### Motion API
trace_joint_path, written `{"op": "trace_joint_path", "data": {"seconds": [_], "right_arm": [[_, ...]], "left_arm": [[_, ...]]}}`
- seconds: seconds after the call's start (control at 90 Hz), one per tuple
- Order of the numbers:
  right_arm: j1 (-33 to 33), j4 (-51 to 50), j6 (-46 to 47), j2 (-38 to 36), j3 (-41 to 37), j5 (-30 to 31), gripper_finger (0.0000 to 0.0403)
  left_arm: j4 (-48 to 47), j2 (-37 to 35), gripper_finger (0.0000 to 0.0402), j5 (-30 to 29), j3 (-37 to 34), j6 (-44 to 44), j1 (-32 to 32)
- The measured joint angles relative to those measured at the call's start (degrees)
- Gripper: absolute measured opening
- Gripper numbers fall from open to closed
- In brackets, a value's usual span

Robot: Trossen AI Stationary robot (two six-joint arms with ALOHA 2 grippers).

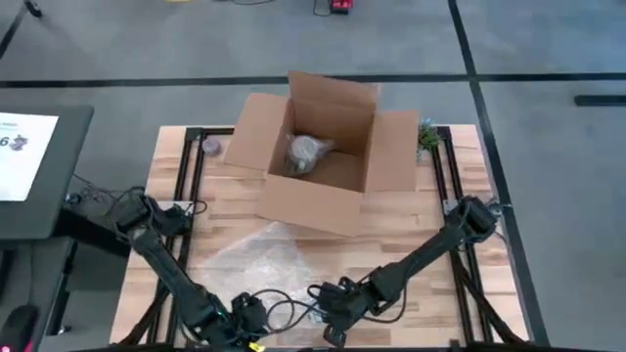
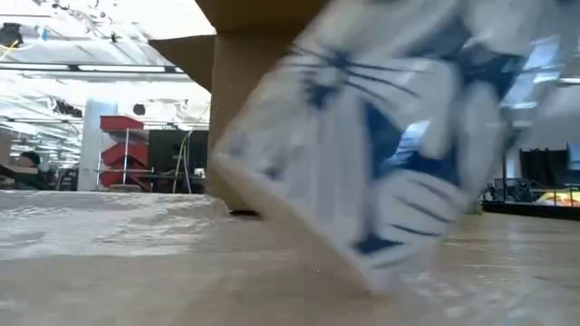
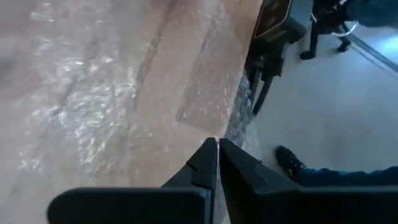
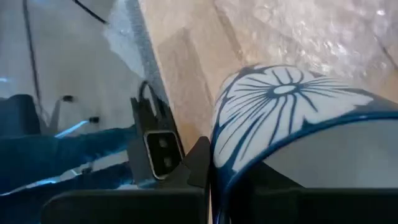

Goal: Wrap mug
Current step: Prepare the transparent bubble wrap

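Observation:
A white mug with blue flower and whisker markings (image 4: 280,106) is in my right gripper (image 1: 333,315) at the table's near edge, right of the middle. In the low view the mug (image 2: 390,154) is tilted, its lowest corner close to the table. A clear bubble wrap sheet (image 1: 264,252) lies flat on the wood, left of the mug. My left gripper (image 3: 217,146) is shut at the near edge, by the sheet's overhanging corner (image 3: 239,118). My right gripper has the mug by its wall at the blue rim (image 4: 217,146). One finger (image 4: 198,163) is outside the wall; the other is inside, only its tip hidden by the wall. The mug hangs tilted. My left gripper's shut fingertips are at the wrap's near edge; whether they touch it, I cannot tell.
An open cardboard box (image 1: 323,196) stands at the far middle with a wrapped bundle (image 1: 306,154) inside. A small plant (image 1: 427,135) and a grey roll (image 1: 210,147) flank it. Cables (image 1: 279,301) lie at the near edge. A person's shoe (image 3: 289,162) is on the floor.

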Motion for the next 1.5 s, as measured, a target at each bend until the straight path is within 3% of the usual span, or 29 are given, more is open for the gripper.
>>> {"op": "trace_joint_path", "data": {"seconds": [0.278,0.478,0.589,0.7,0.811,0.922,1.122,1.356,1.5], "right_arm": [[7.4,-20.2,10.1,-4.9,-0.4,1.0,0.0009],[10.2,-22.2,13.8,-8.7,-0.6,1.1,0.0008],[10.9,-21.7,14.9,-9.5,-0.5,1.8,0.0008],[11.1,-21.3,15.1,-9.4,-0.6,1.8,0.0008],[11.1,-19.8,15.0,-9.5,-0.5,1.8,0.0008],[11.0,-19.7,15.0,-9.5,-0.5,1.9,0.0008],[10.6,-19.1,14.5,-9.5,-0.5,2.6,0.0008],[10.6,-19.4,12.8,-9.5,-0.5,3.0,0.0009],[10.6,-24.1,12.7,-9.4,-0.5,3.0,0.0009]], "left_arm": [[-1.9,3.1,0.0000,-5.4,3.4,3.3,3.6],[4.2,3.1,0.0006,-7.4,3.5,12.9,7.1],[9.4,3.1,0.0045,-4.3,3.3,21.4,9.4],[11.4,3.1,0.0108,-0.6,3.3,28.7,11.1],[8.0,4.0,0.0160,6.1,3.3,33.2,11.9],[3.0,6.7,0.0175,9.4,3.2,32.7,11.7],[1.2,12.4,0.0144,10.3,6.0,30.1,10.3],[-8.1,12.7,0.0016,6.0,11.5,26.7,10.1],[-15.4,10.5,0.0012,0.7,17.5,24.0,10.1]]}}
